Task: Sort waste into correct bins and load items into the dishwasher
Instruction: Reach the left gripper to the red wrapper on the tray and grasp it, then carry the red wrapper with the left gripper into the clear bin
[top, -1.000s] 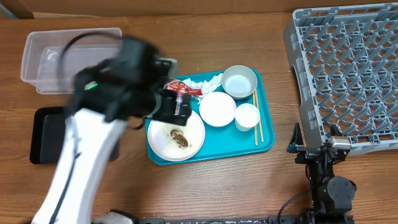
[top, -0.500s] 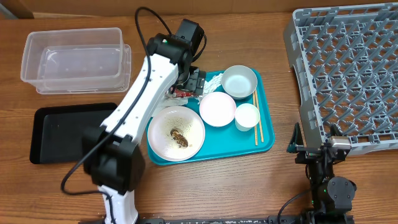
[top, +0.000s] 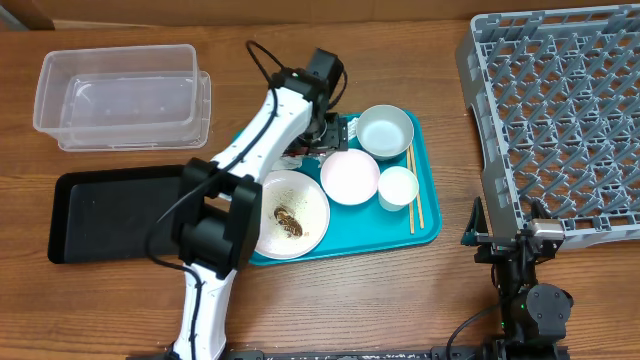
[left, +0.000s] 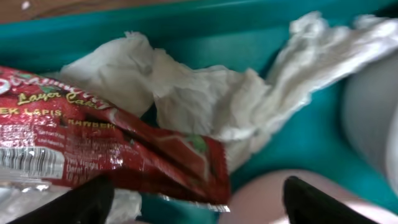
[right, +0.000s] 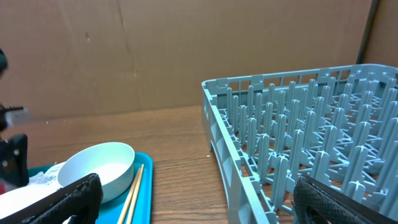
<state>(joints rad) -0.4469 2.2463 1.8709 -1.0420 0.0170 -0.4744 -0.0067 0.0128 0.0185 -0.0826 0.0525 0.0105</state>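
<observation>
My left gripper (top: 326, 133) is open, low over the back of the teal tray (top: 428, 225), its fingers straddling the red snack wrapper (left: 112, 149) that lies on crumpled white napkins (left: 217, 102). The tray also holds a white plate (top: 305, 200) with brown scraps (top: 288, 221), a pinkish bowl (top: 349, 175), a grey-green bowl (top: 385, 131), a small white cup (top: 397, 186) and chopsticks (top: 413, 200). The clear tub (top: 120, 95) and black tray (top: 105, 213) are at the left. The grey dish rack (top: 560, 110) is at the right. My right gripper (top: 500, 240) is open and empty beside the rack.
The rack's near wall (right: 249, 162) stands close to my right gripper. The grey-green bowl (right: 99, 168) and chopsticks (right: 134, 190) show at the left of the right wrist view. A brown cardboard wall (right: 155, 50) closes the back.
My left arm has swung from over the plate toward the tray's back and come down over the wrapper and napkins. The right arm has not moved.
</observation>
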